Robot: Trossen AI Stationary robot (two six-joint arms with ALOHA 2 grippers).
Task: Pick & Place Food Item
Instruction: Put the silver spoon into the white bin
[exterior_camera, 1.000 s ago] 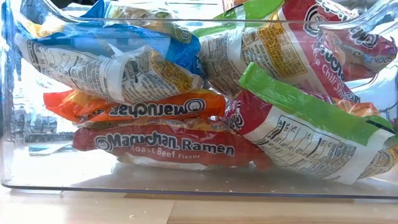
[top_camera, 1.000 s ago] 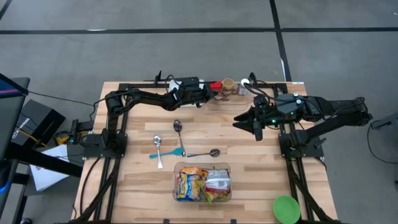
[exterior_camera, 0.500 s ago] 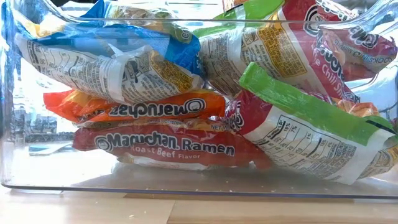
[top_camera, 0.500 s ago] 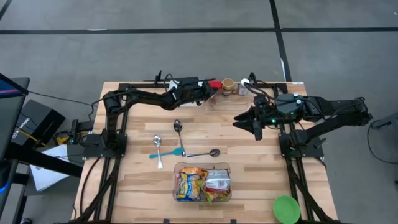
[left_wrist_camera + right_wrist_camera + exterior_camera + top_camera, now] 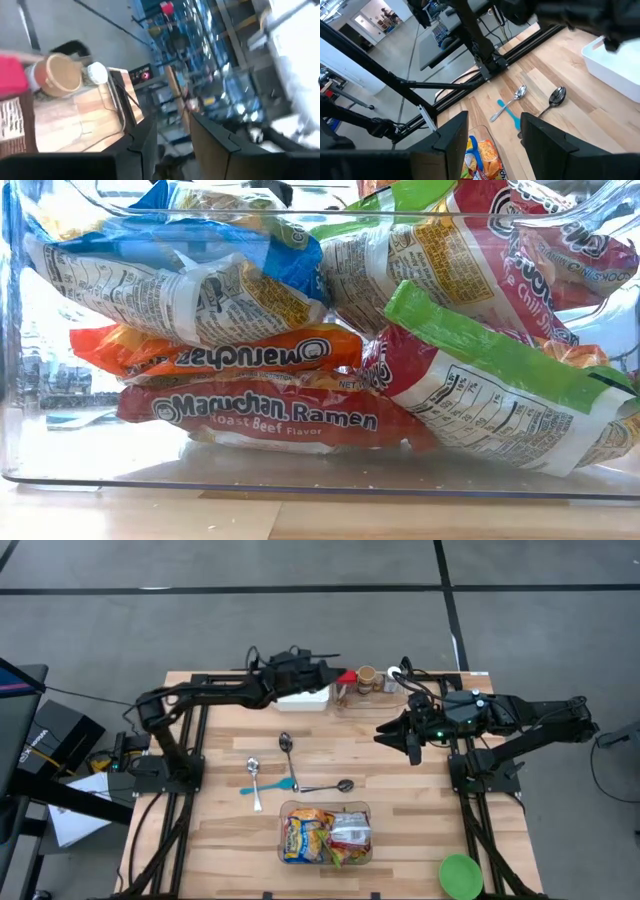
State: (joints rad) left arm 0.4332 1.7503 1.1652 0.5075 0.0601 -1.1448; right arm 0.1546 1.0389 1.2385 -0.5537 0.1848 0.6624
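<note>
A clear bin (image 5: 364,808) near the table's front holds several ramen packets (image 5: 312,835); they fill the low view (image 5: 300,340). A red-lidded jar (image 5: 347,679), a brown jar (image 5: 367,675) and a white-capped jar (image 5: 388,683) stand at the far edge. My left gripper (image 5: 325,664) is open and empty, raised above the far edge beside the red-lidded jar (image 5: 12,75). My right gripper (image 5: 398,743) is open and empty, hovering right of the table's middle.
A white tray (image 5: 300,697) lies at the far edge, below my left arm. Three spoons (image 5: 287,744) and a blue utensil (image 5: 268,786) lie mid-table, left of centre. A green round dish (image 5: 460,875) sits at the front right corner.
My left arm has drawn back and risen; its gripper has gone up and a little toward the far edge, still beside the red-lidded jar. The white tray below it is still partly hidden. My right arm has kept still.
</note>
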